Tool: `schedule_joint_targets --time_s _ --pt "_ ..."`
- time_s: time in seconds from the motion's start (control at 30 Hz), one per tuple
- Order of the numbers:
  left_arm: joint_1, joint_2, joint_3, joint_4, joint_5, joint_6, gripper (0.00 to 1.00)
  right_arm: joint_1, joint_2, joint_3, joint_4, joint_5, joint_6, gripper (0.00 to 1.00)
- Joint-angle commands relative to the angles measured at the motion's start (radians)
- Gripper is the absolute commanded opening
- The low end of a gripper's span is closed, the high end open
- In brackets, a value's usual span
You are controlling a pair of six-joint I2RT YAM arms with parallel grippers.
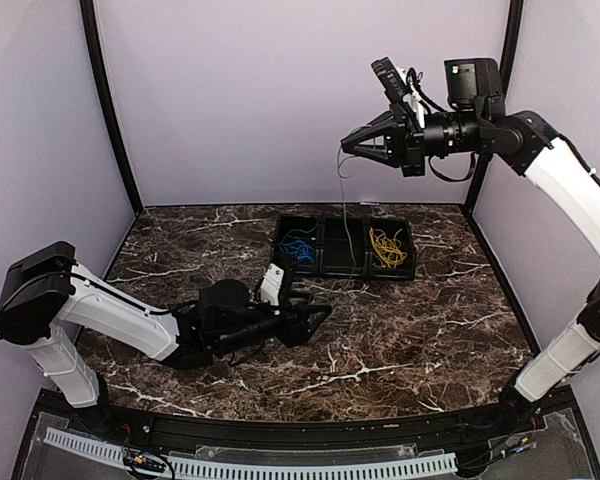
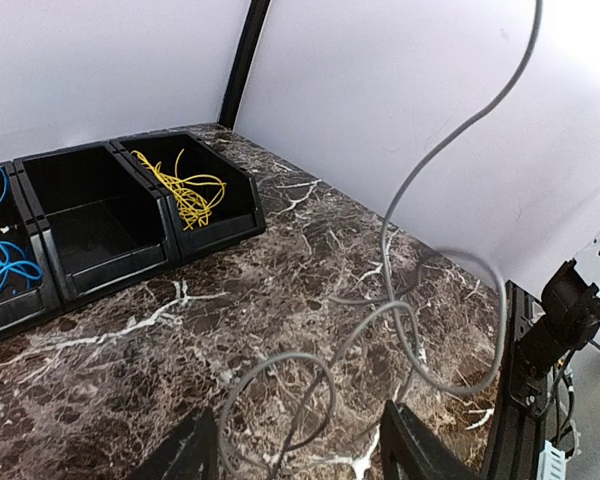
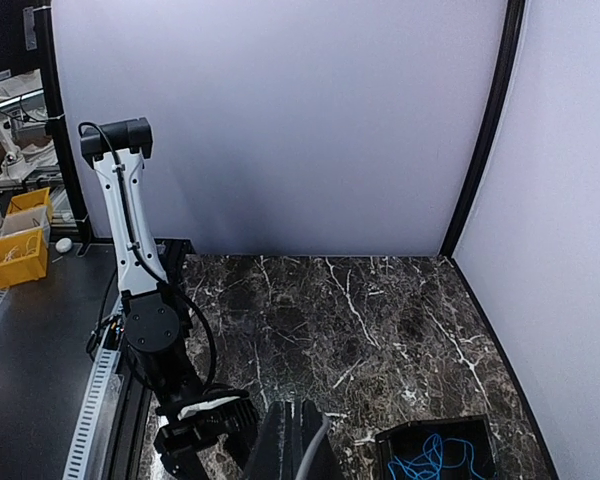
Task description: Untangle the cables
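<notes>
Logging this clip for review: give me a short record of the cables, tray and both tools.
right tool: raised, shut on grey cable
grey cable: hangs down, loops at table by left tool
left tool: open, low over table
tray: three compartments
blue cable: left compartment
yellow cable: right compartment

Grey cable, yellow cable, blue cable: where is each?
grey cable (image 2: 384, 235), left wrist view, rising strand.
yellow cable (image 2: 190, 195), left wrist view, bundle middle.
blue cable (image 1: 298, 246), top external view, bundle middle.
</notes>
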Motion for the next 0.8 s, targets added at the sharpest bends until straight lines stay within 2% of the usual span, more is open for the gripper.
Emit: schedule_joint_targets --time_s 0.0,0.13,0.3,0.4,0.5,0.57,0.63,0.73,0.77 --pt "-0.008 0.088 0.114 0.041 -0.078 -0.001 0.56 -0.006 -0.024 -0.016 0.049 -0.029 0.014 0.00" --pt "-0.008 0.180 0.205 -0.006 -0.191 -0.019 0.42 -0.006 -0.032 -0.015 0.044 -0.024 0.015 0.00" --pt "-0.007 0.249 0.280 0.018 -0.211 0.028 0.37 -0.006 -0.041 -0.011 0.038 -0.021 0.015 0.00" --pt "-0.004 0.287 0.304 0.049 -0.193 0.050 0.30 -0.005 -0.040 -0.008 0.036 -0.022 0.015 0.00" --pt "-0.001 0.305 0.317 0.083 -0.184 0.063 0.33 -0.006 -0.037 0.002 0.035 -0.020 0.016 0.00" --pt "0.002 0.314 0.322 0.094 -0.177 0.070 0.44 -0.005 -0.037 0.006 0.032 -0.018 0.016 0.00" --pt "0.004 0.323 0.333 0.088 -0.166 0.076 0.47 -0.006 -0.036 0.008 0.032 -0.020 0.017 0.00" --pt "0.009 0.335 0.341 0.089 -0.153 0.079 0.46 -0.005 -0.038 0.005 0.035 -0.026 0.021 0.00" --pt "0.010 0.338 0.340 0.093 -0.150 0.080 0.42 -0.005 -0.037 0.004 0.035 -0.027 0.021 0.00"
